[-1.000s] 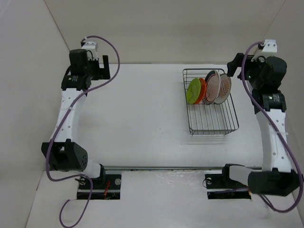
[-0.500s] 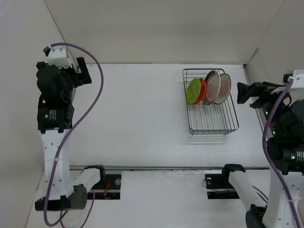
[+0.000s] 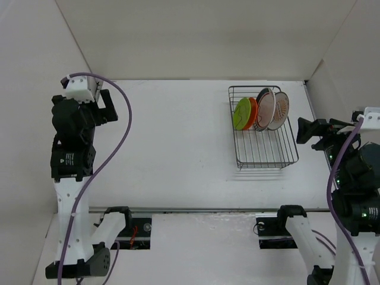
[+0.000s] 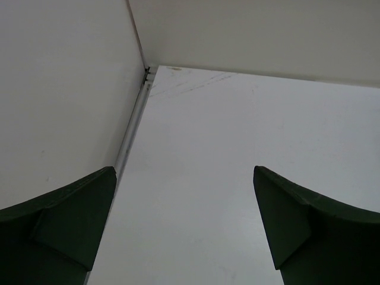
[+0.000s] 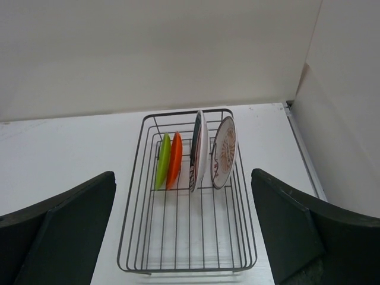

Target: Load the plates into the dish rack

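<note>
The black wire dish rack stands at the table's right. Several plates stand on edge in its far end: lime green, orange, white with rim rings, white with sunburst. In the right wrist view the rack lies ahead with the lime green, orange, ringed and sunburst plates. My right gripper hangs open and empty, right of the rack. My left gripper is open and empty at the far left.
White walls enclose the table; a wall corner and seam lie just ahead of the left gripper. The right wall runs close beside the rack. Both arm bases sit at the near edge.
Both arms have drawn back and risen from the far side of the table. The right gripper has moved away from the rack's far right corner. Both grippers stayed open.
</note>
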`<state>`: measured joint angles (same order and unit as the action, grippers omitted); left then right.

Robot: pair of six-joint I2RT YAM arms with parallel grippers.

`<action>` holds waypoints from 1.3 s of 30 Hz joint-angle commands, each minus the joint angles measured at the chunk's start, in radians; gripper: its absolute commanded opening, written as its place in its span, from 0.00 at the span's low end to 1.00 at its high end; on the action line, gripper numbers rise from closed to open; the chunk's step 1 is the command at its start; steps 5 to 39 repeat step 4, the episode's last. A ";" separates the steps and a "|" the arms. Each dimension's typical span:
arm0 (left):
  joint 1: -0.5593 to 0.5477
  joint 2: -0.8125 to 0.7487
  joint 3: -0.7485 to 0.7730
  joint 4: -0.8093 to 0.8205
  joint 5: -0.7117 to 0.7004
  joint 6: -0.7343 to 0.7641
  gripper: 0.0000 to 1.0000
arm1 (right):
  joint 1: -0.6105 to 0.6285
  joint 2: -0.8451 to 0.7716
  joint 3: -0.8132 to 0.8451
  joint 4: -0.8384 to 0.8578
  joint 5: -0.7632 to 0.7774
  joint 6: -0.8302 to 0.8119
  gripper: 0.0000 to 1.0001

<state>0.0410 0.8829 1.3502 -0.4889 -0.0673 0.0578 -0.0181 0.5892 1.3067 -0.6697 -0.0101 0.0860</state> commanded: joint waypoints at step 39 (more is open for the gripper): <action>0.008 0.005 -0.005 0.032 0.015 -0.023 1.00 | 0.007 -0.006 0.000 0.061 0.035 0.011 1.00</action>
